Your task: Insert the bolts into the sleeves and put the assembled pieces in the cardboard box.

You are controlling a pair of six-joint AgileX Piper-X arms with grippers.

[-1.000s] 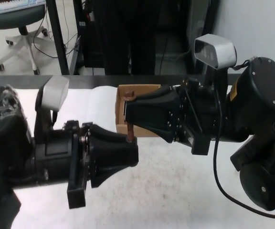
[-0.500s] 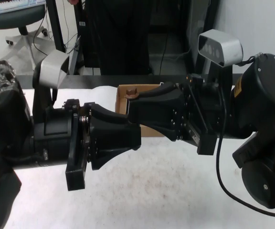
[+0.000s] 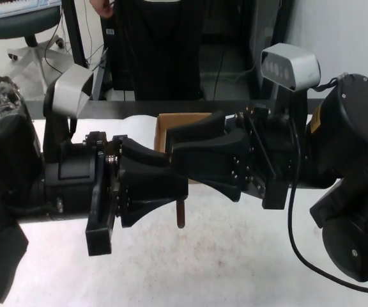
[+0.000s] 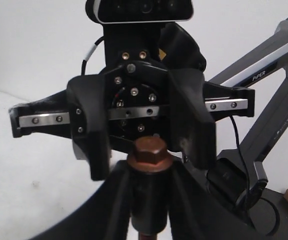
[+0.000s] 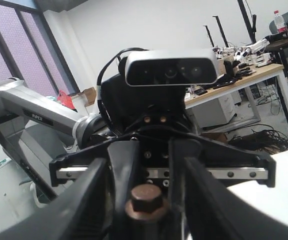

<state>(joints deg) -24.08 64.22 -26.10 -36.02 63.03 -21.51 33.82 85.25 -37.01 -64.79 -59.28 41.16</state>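
Now grips bolt (image 3: pixel 180 216) with left tool (image 3: pixel 183 195), clenched, shank down over worktop (image 3: pixel 235 256) near cardboard box (image 3: pixel 171 120) at far edge; holds right tool (image 3: pixel 171 150) released, facing bolt head.

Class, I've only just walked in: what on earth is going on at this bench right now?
The left gripper and the right gripper meet tip to tip above the white bench. The left gripper is shut on a brown hex-headed metal bolt, held upright with its shank hanging below. The right gripper faces it, close to the bolt's head. Whether a sleeve is on the bolt cannot be told. The brown cardboard box stands beyond the grippers, and the piece is not yet in it.
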